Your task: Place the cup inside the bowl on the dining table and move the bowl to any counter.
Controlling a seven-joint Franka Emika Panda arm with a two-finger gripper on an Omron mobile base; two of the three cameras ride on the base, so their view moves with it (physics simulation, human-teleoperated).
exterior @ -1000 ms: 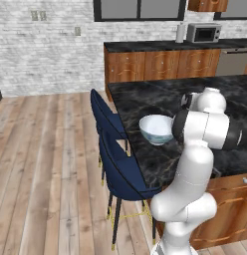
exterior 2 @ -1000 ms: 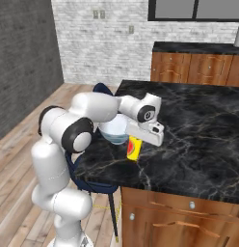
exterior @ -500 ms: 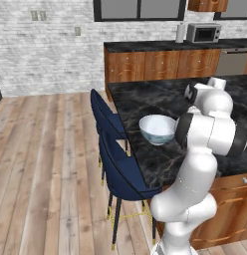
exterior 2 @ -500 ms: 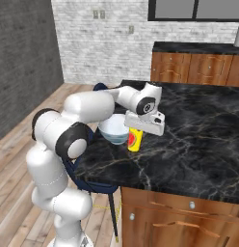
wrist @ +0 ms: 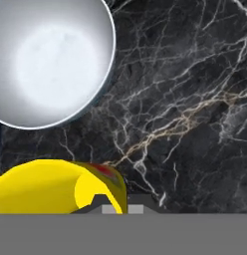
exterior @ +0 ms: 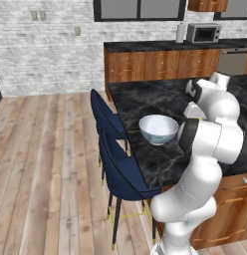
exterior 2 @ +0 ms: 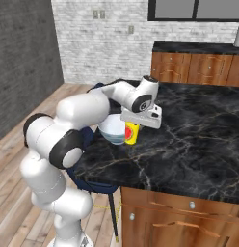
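In the right base view my gripper (exterior 2: pixel 133 129) is shut on the small yellow cup (exterior 2: pixel 132 134), holding it just above the dining table (exterior 2: pixel 189 140), right beside the bowl (exterior 2: pixel 112 130). The hand view has the yellow cup (wrist: pixel 51 187) with its red patch at the bottom left, against my gripper (wrist: pixel 118 205), and the white bowl (wrist: pixel 51 60) empty at the top left. From the left base camera the bowl (exterior: pixel 158 128) stands near the table's (exterior: pixel 145 99) chair-side edge, and my own arm hides the cup.
Two blue chairs (exterior: pixel 120 164) stand tucked along the table's left edge. The counter (exterior: pixel 145 46) runs along the back wall, with a microwave (exterior: pixel 202 33) on it; it appears too in the right base view (exterior 2: pixel 198 47). Open wooden floor lies to the left.
The gripper has risen a little with the cup and carried it nearer the bowl. The bowl has not moved.
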